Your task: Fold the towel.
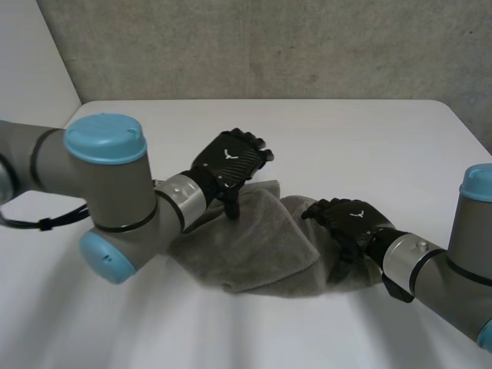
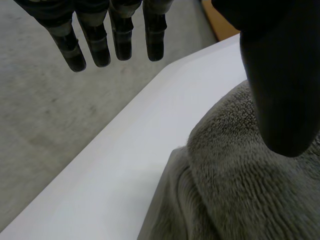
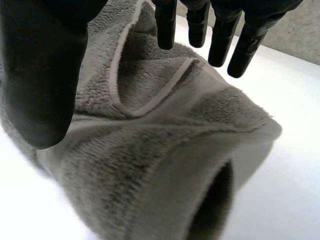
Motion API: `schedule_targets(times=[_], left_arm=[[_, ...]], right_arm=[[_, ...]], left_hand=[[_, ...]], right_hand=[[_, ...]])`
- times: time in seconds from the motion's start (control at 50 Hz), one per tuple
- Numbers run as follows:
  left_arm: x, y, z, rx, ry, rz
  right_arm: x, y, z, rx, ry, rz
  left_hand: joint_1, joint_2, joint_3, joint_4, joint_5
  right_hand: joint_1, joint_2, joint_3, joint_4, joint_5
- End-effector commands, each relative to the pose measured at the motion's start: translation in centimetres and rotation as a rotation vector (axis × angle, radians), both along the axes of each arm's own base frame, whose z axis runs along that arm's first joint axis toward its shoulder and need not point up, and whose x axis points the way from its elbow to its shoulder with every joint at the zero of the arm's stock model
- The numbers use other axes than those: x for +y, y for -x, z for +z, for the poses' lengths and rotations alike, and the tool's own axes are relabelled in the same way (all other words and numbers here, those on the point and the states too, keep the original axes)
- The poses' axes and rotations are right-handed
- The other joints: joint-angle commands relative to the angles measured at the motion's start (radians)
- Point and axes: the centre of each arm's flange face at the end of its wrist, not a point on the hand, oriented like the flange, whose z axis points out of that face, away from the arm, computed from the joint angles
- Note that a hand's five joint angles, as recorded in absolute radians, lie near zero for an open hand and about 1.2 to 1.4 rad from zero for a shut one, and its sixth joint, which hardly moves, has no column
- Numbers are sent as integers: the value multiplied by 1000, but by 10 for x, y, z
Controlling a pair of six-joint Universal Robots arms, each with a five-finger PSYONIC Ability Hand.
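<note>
Right arm: I am reaching my right arm [image 1: 430, 269] in over the near right part of the white table [image 1: 346, 146], with the forearm low above the top.
Right hand: I am holding my right hand [image 1: 350, 221] palm down over the right end of the grey towel [image 1: 246, 254].
Right hand state: I am holding its fingers [image 3: 219, 45] straight and set wide apart from the thumb. The hand is gripping nothing; the towel is lying under the palm, between thumb and fingers.
Towel: It is lying in a loose, bunched heap on the middle of the table, between my two hands.
Towel at the right hand: Layers are overlapping under the fingertips, a pale hem is curving across them, and the end nearest the wrist is curling into an open roll.
Left arm: I am bringing my left arm [image 1: 108, 192] across from the near left, with the forearm passing over the towel's left part.
Left hand: I am hovering my left hand [image 1: 231, 163], back upward, at the towel's far left edge.
Left hand state: I am holding its fingers [image 2: 155, 40] straight, pointing out past the towel and beyond the table's edge. The thumb is pointing down at the towel, and I cannot tell whether its tip is touching. The hand is holding nothing.
Wall: A grey wall [image 2: 40, 125] is showing past the table edge, beyond the left fingertips.
Wall: A grey wall [image 1: 269, 46] is standing behind the table's far edge.
</note>
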Motion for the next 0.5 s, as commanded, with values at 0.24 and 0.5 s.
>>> schedule_targets(times=[0.24,0.5], left_arm=[[-4,15,-44,-46,-134,-147],[4,9,-50,-73,-175,-138]], right_arm=[[4,-13,-19,2,-42,-25],[3,-19,-21,-44,-28,-39]], left_hand=[[671,698,-52,-59,713],[787,815,-52,-59,829]], right_hand=[[65,53,-43,-76,69],[1055,1043,-43,-76,1059]])
